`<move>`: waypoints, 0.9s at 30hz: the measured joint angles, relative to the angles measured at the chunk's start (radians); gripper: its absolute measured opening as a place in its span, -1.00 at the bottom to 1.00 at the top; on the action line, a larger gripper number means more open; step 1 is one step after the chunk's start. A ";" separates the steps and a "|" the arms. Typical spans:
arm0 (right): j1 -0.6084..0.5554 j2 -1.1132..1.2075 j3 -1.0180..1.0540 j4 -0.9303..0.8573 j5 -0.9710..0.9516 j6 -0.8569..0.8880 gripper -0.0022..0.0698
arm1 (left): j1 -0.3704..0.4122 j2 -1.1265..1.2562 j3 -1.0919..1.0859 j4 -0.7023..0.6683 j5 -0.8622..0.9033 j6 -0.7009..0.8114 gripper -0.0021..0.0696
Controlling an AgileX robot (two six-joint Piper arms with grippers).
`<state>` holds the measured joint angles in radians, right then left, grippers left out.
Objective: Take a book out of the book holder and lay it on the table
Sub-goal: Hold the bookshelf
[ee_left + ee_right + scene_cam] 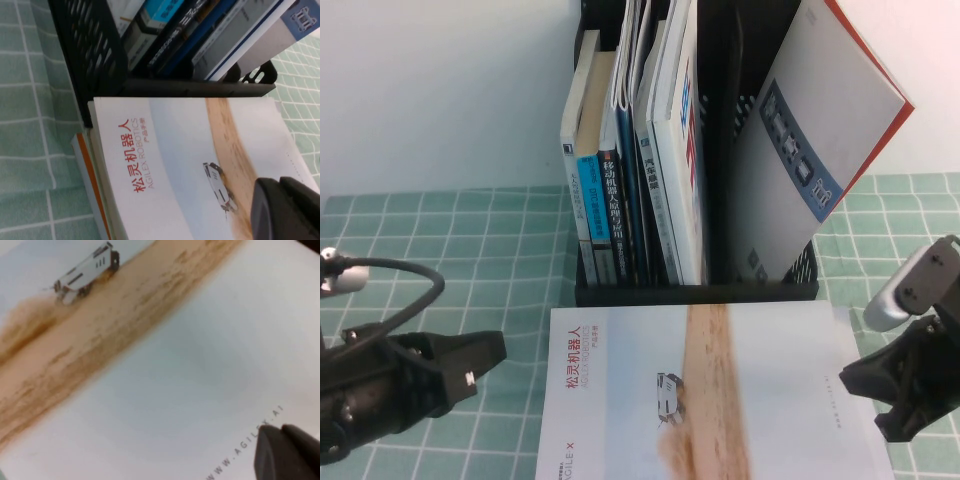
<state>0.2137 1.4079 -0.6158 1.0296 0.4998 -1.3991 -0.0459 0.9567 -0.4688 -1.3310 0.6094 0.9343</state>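
The black book holder (pixel 700 293) stands at the far side of the table (pixel 440 230), against a white wall. Its left compartments are packed with a row of upright books (pixel 620 180), spines and edges turned toward the robot. The right compartment holds the book (pixel 810 150), a white-grey booklet with a slate-blue band of small pictures. Its foot is down in the compartment, its long axis rises steeply, and its top leans toward the robot's right, past the holder's side. The banded cover faces the high camera, and the band crosses it slantwise. Close behind it leans a red-orange booklet (pixel 887 62), showing only as a thin edge along the top and right.

In front of the holder, touching its low front rim, a large white brochure (pixel 610 420) lies flat. It bears a sandy stripe, a small vehicle and red Chinese lettering. In the left wrist view an orange-edged booklet (pixel 90 185) peeps out beneath it.

The left gripper (pixel 480 362) hangs high just beside the brochure's left edge, pointing toward it. The right gripper (pixel 865 395) sits at the brochure's right edge, above the paper. Both are pressed together; neither holds anything that can be seen
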 joint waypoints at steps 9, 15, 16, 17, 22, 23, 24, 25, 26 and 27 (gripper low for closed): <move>0.014 0.085 0.000 -0.064 -0.137 0.021 -0.95 | 0.000 0.071 0.000 -0.016 0.002 0.004 -0.95; 0.014 0.085 0.000 -0.094 -0.161 0.037 -0.95 | 0.000 0.077 0.000 -0.026 -0.010 0.006 -0.95; 0.014 0.085 0.000 -0.096 -0.159 0.037 -0.95 | 0.000 0.077 0.000 -0.026 -0.010 0.006 -0.95; 0.014 0.085 0.000 -0.096 -0.157 0.039 -0.95 | 0.000 0.077 0.000 -0.026 -0.010 0.006 -0.95; 0.014 0.128 0.000 -0.041 -0.155 0.041 -0.95 | 0.000 0.077 0.000 -0.053 -0.013 0.011 -0.95; 0.014 0.139 -0.002 -0.028 -0.155 0.041 -0.95 | 0.000 0.077 0.000 -0.058 -0.013 0.012 -0.95; 0.014 0.147 -0.004 -0.013 -0.148 0.041 -0.95 | 0.000 0.077 0.000 -0.060 -0.013 0.015 -0.95; 0.014 0.158 -0.008 0.002 -0.145 0.041 -0.95 | 0.000 0.077 0.000 -0.061 -0.013 0.015 -0.95; 0.014 0.164 -0.010 0.017 -0.139 0.041 -0.95 | 0.000 0.077 0.000 -0.064 -0.013 0.015 -0.95; 0.012 0.168 -0.010 0.029 -0.136 0.041 -0.95 | 0.000 0.077 0.000 -0.067 -0.013 0.017 -0.95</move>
<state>0.2254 1.5763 -0.6259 1.0584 0.3634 -1.3581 -0.0459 1.0333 -0.4688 -1.3983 0.5969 0.9510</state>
